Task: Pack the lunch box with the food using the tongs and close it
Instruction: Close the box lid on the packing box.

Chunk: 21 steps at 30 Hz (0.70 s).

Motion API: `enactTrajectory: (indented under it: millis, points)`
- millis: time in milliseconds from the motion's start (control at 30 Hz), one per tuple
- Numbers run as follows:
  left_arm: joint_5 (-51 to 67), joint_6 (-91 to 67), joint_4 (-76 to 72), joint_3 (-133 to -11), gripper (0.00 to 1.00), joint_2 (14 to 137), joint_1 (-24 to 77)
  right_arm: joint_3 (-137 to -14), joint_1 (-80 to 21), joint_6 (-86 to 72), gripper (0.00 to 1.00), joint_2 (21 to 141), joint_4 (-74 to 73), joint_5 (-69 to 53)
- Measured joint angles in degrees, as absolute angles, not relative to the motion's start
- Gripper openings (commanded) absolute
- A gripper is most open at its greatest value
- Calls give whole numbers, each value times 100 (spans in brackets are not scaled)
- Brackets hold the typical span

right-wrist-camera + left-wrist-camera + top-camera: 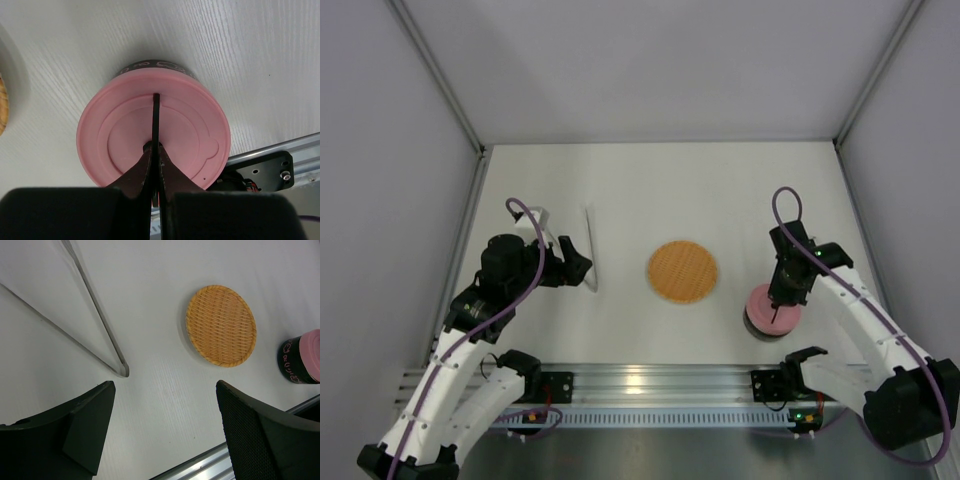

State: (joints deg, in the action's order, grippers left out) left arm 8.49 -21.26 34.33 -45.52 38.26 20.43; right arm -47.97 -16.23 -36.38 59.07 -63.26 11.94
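Note:
The lunch box (758, 300) stands at the front right, its pink lid (120, 125) on top of a dark body (289, 360). My right gripper (778, 312) is shut, its tips (154, 147) touching the middle of the lid from above. The tongs (589, 250) lie flat on the table at the left, their joined end (122, 371) pointing towards the front edge. My left gripper (582, 265) hovers just beside that joined end, open (165, 385) with nothing between its fingers. No food shows in any view.
A round woven orange mat (682, 271) lies in the middle of the table with nothing on it; it also shows in the left wrist view (221, 325). The aluminium rail (660, 385) runs along the near edge. Grey walls enclose the table.

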Motion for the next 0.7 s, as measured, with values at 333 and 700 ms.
enactTrajectory:
  millis: [333,700]
  points:
    - [849,-2126,3433,-4552,87,3833,2043,-4724,-1907,-3819,0,5951,-6254,1315]
    - [849,-2126,3435,-4552,87,3852,2053,-4407,-2213,-4182,0,5723,-5964,1590]
